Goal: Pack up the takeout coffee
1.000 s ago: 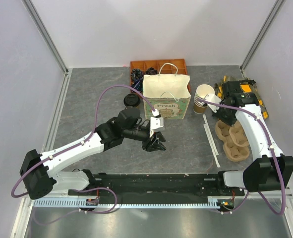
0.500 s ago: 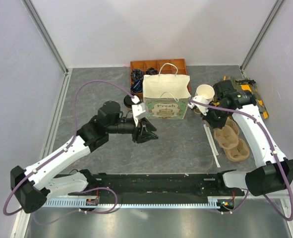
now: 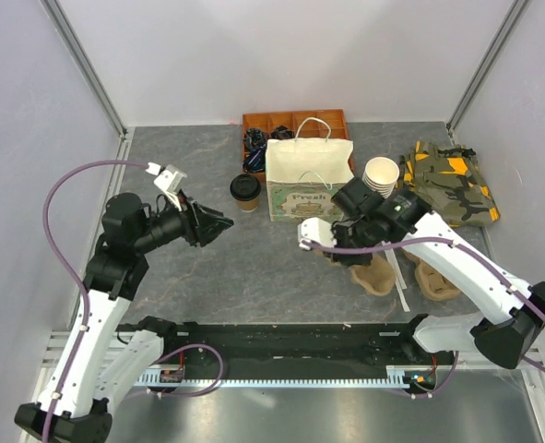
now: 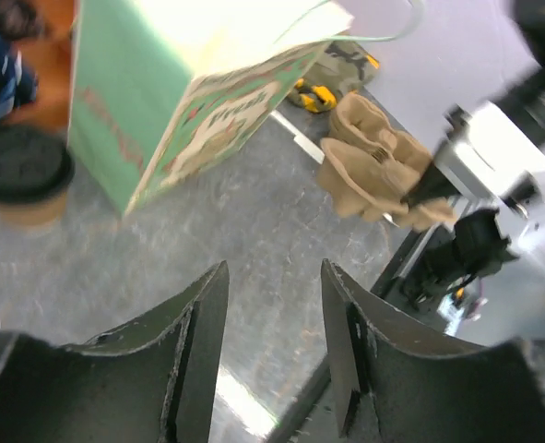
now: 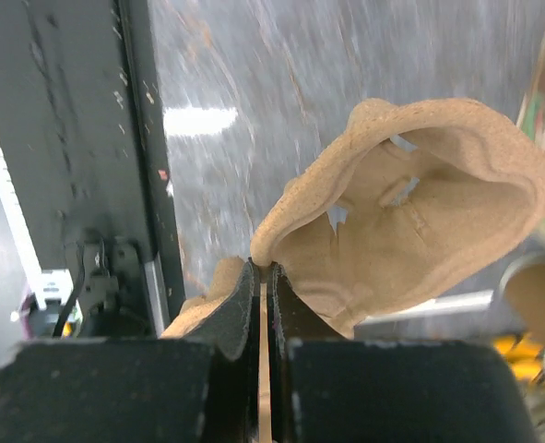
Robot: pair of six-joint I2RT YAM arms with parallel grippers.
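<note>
The takeout coffee (image 3: 244, 191) (image 4: 18, 175), a tan paper cup with a black lid, stands on the table just left of the green and cream paper bag (image 3: 309, 180) (image 4: 189, 101). My left gripper (image 3: 221, 223) (image 4: 272, 277) hangs open and empty, left of and nearer than the cup, pointing right. My right gripper (image 3: 353, 258) (image 5: 261, 268) is shut on the rim of a brown pulp cup tray (image 3: 375, 273) (image 5: 420, 221) (image 4: 378, 171), in front of the bag's right corner.
A second pulp tray (image 3: 435, 277) lies at the right. A stack of cream cups (image 3: 380, 173) stands right of the bag, a camouflage cloth (image 3: 449, 180) beyond it. An orange compartment box (image 3: 290, 125) sits behind the bag. A white stick (image 3: 399, 277) lies between the trays.
My left arm has swung back to the left, away from the bag. My right gripper has carried one pulp tray leftward, away from the other tray.
</note>
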